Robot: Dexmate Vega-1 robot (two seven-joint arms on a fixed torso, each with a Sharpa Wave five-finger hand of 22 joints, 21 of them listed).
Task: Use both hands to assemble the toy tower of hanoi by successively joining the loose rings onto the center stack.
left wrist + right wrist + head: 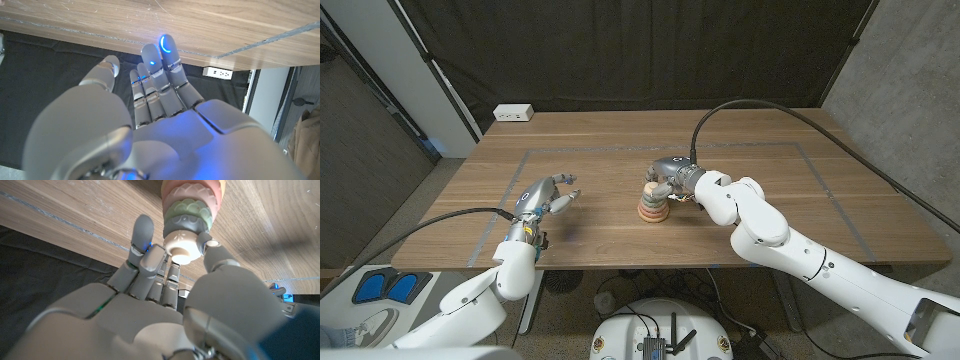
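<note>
Here we list one toy tower of hanoi stack (652,205), standing near the middle of the wooden counter (770,170). We see it as a short cone of scalloped rings: broad pinkish rings at the base, a sage green ring above them, a grey ring next, and a cream rounded cap ring (182,246) on top. Its long axis runs upright from the counter, the narrow end pointing up, and we note no tilt in the head view.

Right hand (672,178): we find it at the top of the stack, its thumb and a finger (141,236) closed on the cream cap ring, the other fingers lying alongside.

Left hand (545,195): we find it well apart from the stack, on the robot's left side of the counter, above the surface, fingers (162,55) extended and slightly spread, holding nothing.

Also listed: a white power strip (513,113) at the far left edge of the counter, and a taped rectangle outline (820,170) on the surface.
</note>
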